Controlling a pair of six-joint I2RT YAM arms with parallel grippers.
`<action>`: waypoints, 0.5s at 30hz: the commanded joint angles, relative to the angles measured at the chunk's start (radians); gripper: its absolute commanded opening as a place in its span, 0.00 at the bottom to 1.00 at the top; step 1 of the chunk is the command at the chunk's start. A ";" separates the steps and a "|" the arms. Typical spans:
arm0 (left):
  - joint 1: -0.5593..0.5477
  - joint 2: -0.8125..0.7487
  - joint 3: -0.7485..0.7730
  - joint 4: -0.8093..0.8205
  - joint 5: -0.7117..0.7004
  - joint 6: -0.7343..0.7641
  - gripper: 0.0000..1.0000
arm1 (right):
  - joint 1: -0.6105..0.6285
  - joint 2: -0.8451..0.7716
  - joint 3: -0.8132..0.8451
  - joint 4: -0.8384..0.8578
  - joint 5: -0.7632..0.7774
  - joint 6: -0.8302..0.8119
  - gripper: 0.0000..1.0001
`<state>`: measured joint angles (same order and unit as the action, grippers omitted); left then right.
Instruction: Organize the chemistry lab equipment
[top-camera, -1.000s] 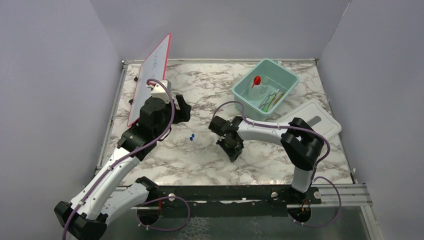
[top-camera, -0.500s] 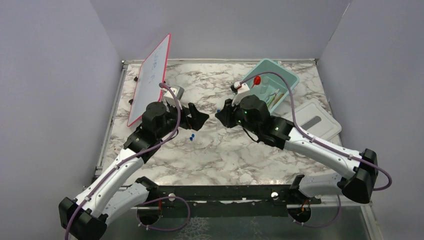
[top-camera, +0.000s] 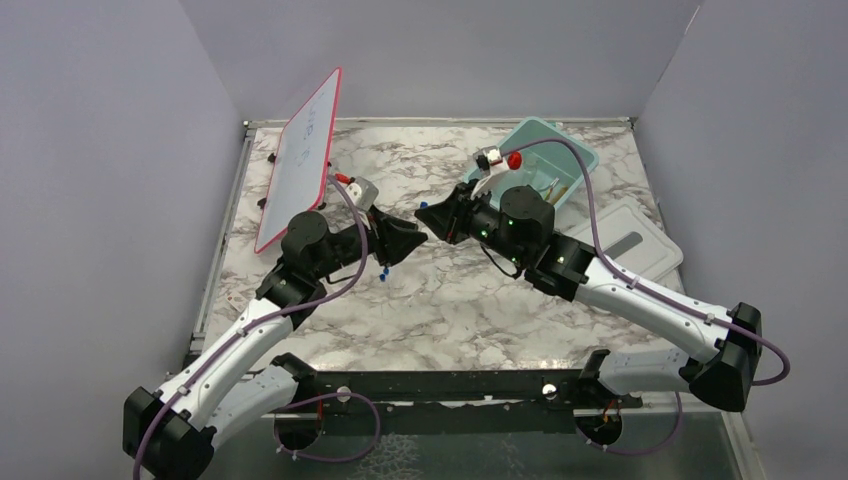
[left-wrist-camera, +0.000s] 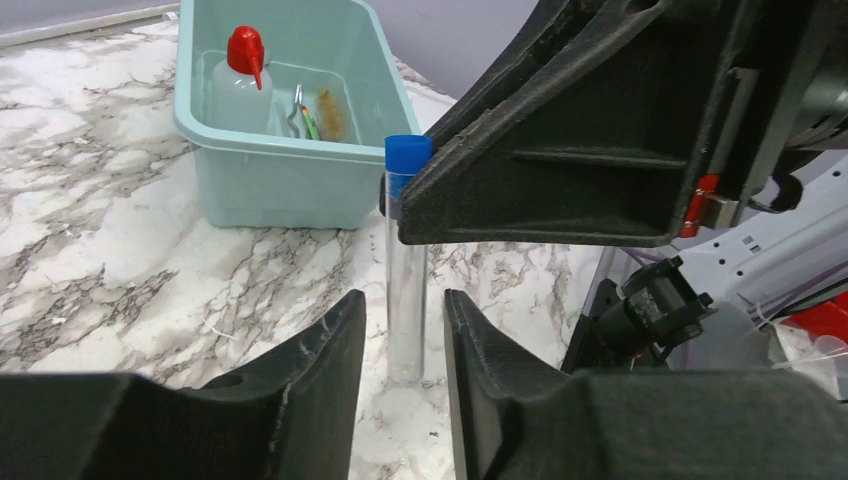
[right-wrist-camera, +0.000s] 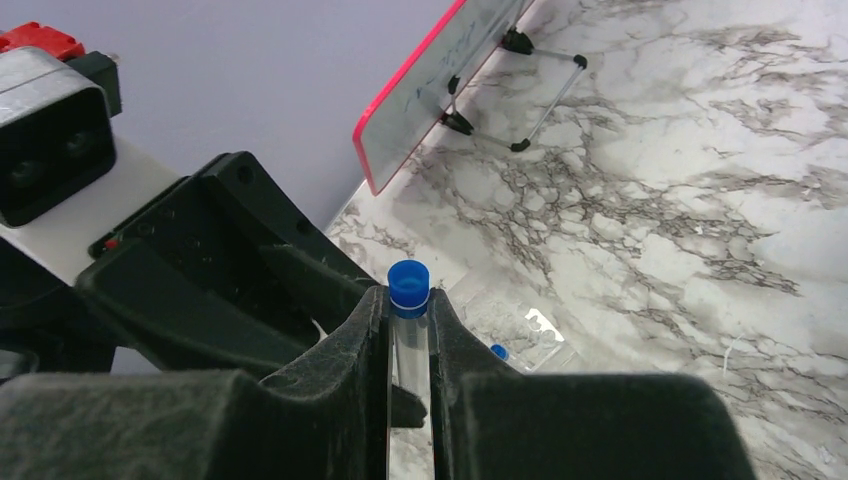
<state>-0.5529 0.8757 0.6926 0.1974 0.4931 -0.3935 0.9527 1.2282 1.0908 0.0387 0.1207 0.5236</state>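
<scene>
We see the desk (top-camera: 440, 300) with the whiteboard (top-camera: 305, 150) at 10 o'clock and the tub (top-camera: 575, 150) at 1 o'clock, neither in our way. Over the middle, the right gripper (right-wrist-camera: 408, 330) pinches the tube (left-wrist-camera: 405, 290) just under its blue cap (left-wrist-camera: 408, 152). The left gripper (left-wrist-camera: 403, 310) is spread around its lower part, not touching. We think the tube is light, slippery and easy to break, so we should hold its middle softly.

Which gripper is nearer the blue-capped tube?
Right. The right gripper clamps the blue-capped tube just below its cap; the left gripper is open, fingers flanking its lower end, no visible contact.
</scene>
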 joint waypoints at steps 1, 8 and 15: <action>-0.005 0.000 -0.013 0.045 -0.007 0.104 0.31 | 0.001 -0.028 0.023 0.032 -0.081 0.012 0.16; -0.006 -0.034 -0.042 0.079 0.042 0.337 0.07 | 0.001 -0.018 0.088 -0.108 -0.113 0.004 0.24; -0.006 -0.065 -0.037 -0.017 0.054 0.590 0.05 | -0.003 0.068 0.289 -0.433 -0.037 0.033 0.45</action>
<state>-0.5587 0.8394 0.6579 0.2131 0.5156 -0.0025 0.9493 1.2457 1.2560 -0.1776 0.0631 0.5430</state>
